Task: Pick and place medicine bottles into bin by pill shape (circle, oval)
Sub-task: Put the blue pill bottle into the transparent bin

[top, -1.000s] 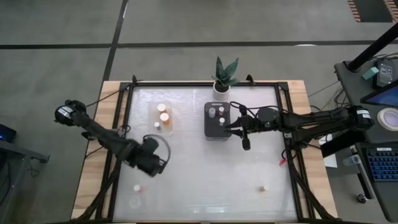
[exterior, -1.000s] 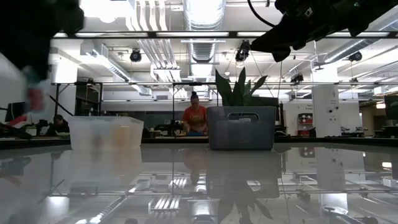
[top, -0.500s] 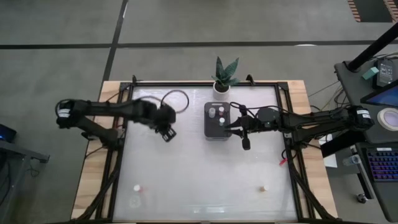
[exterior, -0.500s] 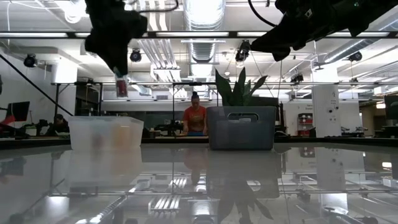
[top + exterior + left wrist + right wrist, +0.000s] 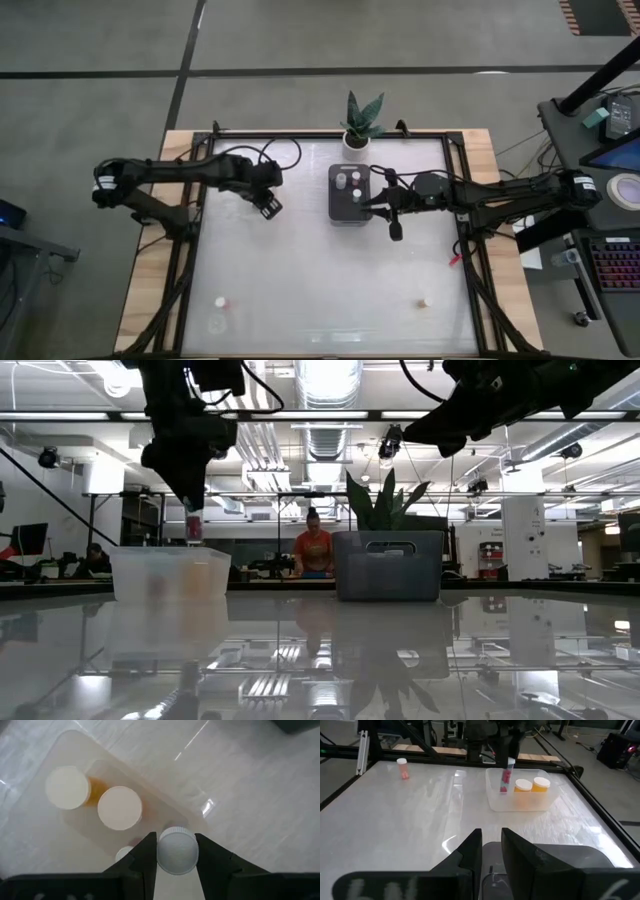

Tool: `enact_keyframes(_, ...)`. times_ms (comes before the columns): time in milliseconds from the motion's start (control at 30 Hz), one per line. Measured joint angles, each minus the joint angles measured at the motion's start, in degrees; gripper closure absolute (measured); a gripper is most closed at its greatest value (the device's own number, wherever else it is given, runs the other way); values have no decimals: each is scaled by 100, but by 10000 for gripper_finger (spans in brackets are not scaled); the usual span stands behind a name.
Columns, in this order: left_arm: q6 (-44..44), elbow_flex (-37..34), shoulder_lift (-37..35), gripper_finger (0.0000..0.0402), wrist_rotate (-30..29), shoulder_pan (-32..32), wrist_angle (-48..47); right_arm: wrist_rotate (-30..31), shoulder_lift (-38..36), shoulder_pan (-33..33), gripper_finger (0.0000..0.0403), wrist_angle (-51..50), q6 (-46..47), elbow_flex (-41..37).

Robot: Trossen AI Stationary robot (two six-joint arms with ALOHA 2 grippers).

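No writing is readable. Left gripper [image 5: 176, 865] grips a thin pink bottle [image 5: 193, 525] above the clear bin [image 5: 170, 573]'s near edge. Right gripper [image 5: 394, 229], closed and empty, hovers beside the grey bin [image 5: 349, 192]. Wide bare counter [image 5: 330, 280] in front.

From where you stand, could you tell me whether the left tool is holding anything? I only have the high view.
Observer: Yes, the left tool grips a thin white-capped bottle.
Operator: Thank you. Is it inside the clear bin?
Observer: No. In the low view it hangs upright just above the clear bin.
Operator: What does that bin hold?
Observer: Two orange bottles with white caps, plus a small bottle beside them.
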Motion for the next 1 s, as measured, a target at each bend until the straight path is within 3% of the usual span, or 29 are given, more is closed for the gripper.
enact_keyframes(1000,-37,-1239,226,304,-236,154,1340,-2,0,0,339,-3,-16,0)
